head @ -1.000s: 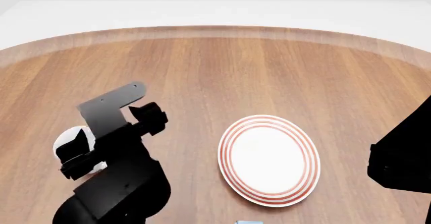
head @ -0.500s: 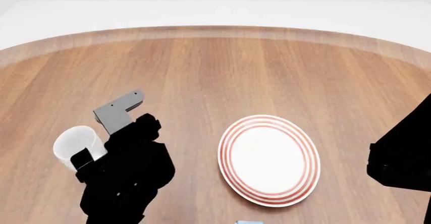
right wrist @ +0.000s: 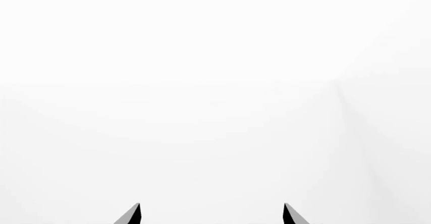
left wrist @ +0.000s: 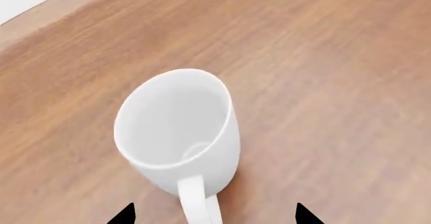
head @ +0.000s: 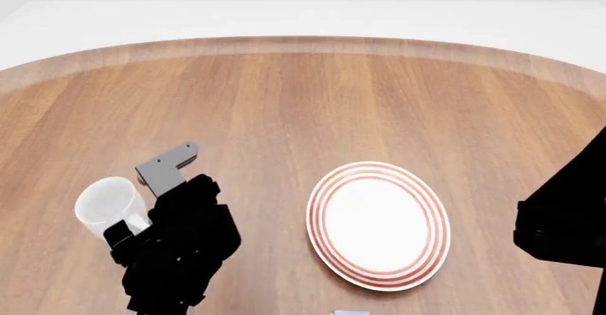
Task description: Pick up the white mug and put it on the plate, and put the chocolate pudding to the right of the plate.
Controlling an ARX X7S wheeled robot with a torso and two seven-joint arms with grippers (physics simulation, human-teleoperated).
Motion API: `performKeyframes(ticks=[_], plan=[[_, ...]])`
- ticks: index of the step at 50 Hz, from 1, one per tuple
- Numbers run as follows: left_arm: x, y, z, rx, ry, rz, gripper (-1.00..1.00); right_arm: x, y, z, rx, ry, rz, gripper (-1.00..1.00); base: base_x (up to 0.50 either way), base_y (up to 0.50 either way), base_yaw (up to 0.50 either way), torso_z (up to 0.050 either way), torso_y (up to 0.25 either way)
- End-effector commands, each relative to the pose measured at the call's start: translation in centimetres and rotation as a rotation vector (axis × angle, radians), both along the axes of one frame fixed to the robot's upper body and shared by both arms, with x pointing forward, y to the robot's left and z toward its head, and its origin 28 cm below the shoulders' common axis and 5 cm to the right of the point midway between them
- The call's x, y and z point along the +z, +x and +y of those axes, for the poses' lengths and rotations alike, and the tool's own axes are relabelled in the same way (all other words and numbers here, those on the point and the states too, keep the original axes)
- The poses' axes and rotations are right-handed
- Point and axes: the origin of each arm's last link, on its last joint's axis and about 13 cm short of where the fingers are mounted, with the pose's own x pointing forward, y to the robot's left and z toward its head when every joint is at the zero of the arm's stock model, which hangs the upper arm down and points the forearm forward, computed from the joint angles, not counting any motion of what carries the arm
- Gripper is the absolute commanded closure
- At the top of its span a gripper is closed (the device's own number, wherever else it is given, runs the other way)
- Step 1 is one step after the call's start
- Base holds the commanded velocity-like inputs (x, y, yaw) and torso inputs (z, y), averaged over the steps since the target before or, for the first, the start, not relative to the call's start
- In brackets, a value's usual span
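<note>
Left gripper (left wrist: pixel 212 215) shows only its two dark fingertips at the bottom edge of the left wrist view, spread wide apart, with the handle of the white mug (left wrist: pixel 176 128) reaching down between them; neither tip touches it, so the gripper holds nothing. The mug stands upright on the wooden table (left wrist: pixel 336 82), its open mouth facing the camera. In the head view the mug (head: pixel 109 205) sits at the lower left of the frame, just beside the black bulk of the left arm (head: pixel 180 247), which covers its lower right side. The plate (head: pixel 379 224) with its red rings lies right of centre in the lower half, well apart from the mug. A small light blue sliver at the bottom edge, below the plate, may be the chocolate pudding (head: pixel 348 313), though too little shows to be sure. Right gripper (right wrist: pixel 211 215) also shows two tips spread wide against blank white, holding nothing.
</note>
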Motion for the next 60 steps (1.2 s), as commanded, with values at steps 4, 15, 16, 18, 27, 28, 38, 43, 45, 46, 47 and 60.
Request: performKeyframes(ticks=[4, 15, 16, 18, 27, 28, 38, 43, 45, 46, 47, 60], plan=[[-1.7, 0.6, 0.8, 0.004, -0.039, 0.017, -1.0, 0.0, 0.0, -0.1, -0.016, -0.017, -0.003, -1.0, 0.0, 0.0, 0.0, 0.0, 0.0], [-3.0, 0.7, 1.4, 0.019, -0.052, 0.044, -1.0, 0.0, 0.0, -0.1, -0.014, -0.021, 0.002, -1.0, 0.0, 0.0, 0.0, 0.0, 0.0], [-3.0, 0.7, 1.4, 0.02, -0.048, 0.045, -1.0, -0.1, 0.0, -0.1, -0.014, -0.022, 0.002, -1.0, 0.0, 0.0, 0.0, 0.0, 0.0], [-3.0, 0.8, 1.5, 0.012, -0.052, 0.038, -1.0, -0.1, 0.1, -0.1, -0.014, -0.022, 0.004, -1.0, 0.0, 0.0, 0.0, 0.0, 0.0], [-3.4, 1.1, 1.7, 0.002, -0.068, 0.034, -1.0, -0.2, 0.2, 0.0, -0.01, -0.023, 0.008, -1.0, 0.0, 0.0, 0.0, 0.0, 0.0], [-3.6, 1.1, 1.9, 0.007, -0.073, 0.04, -1.0, -0.3, 0.2, 0.0, -0.01, -0.024, 0.009, -1.0, 0.0, 0.0, 0.0, 0.0, 0.0], [-4.6, 1.0, 2.4, 0.028, -0.081, 0.059, -1.0, -0.4, 0.2, 0.0, -0.007, -0.027, 0.015, -1.0, 0.0, 0.0, 0.0, 0.0, 0.0], [-4.7, 1.1, 2.4, 0.026, -0.082, 0.062, -1.0, -0.3, 0.2, 0.0, -0.006, -0.028, 0.015, -1.0, 0.0, 0.0, 0.0, 0.0, 0.0], [-4.7, 1.1, 2.5, 0.025, -0.082, 0.062, -1.0, -0.3, 0.2, 0.0, -0.006, -0.028, 0.017, -1.0, 0.0, 0.0, 0.0, 0.0, 0.0], [-4.7, 1.1, 2.5, 0.025, -0.082, 0.062, -1.0, -0.3, 0.2, 0.0, -0.006, -0.029, 0.016, -1.0, 0.0, 0.0, 0.0, 0.0, 0.0], [-4.8, 1.1, 2.5, 0.024, -0.081, 0.063, -1.0, -0.3, 0.2, 0.0, -0.006, -0.029, 0.016, -1.0, 0.0, 0.0, 0.0, 0.0, 0.0], [-4.9, 1.2, 2.6, 0.012, -0.068, 0.056, 1.0, -0.4, 0.2, 0.1, -0.003, -0.031, 0.022, -1.0, 0.0, 0.0, 0.0, 0.0, 0.0]])
